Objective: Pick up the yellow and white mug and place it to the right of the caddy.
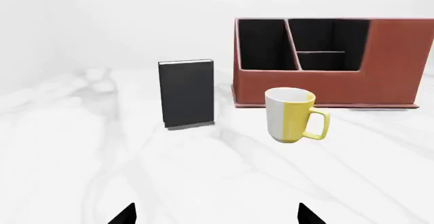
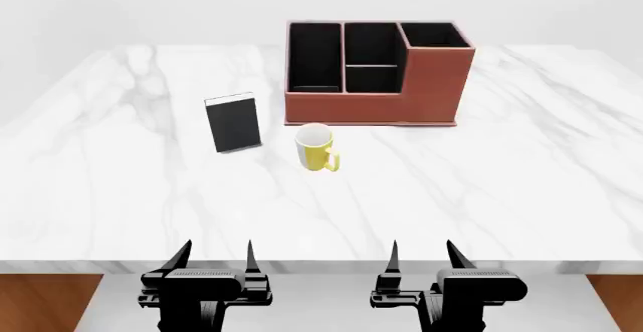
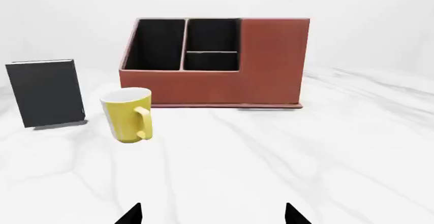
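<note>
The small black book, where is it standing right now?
In the head view the small black book stands upright on the white marble table, left of the yellow and white mug and front-left of the reddish-brown caddy.

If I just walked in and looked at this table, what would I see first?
Probably the big reddish-brown caddy with its black pockets, standing toward the back of the white marble table. Just in front of it sits the little yellow and white mug, upright with its handle on the right in the head view, and a small black book stands to the mug's left. Both grippers, left gripper and right gripper, wait open at the near edge.
</note>
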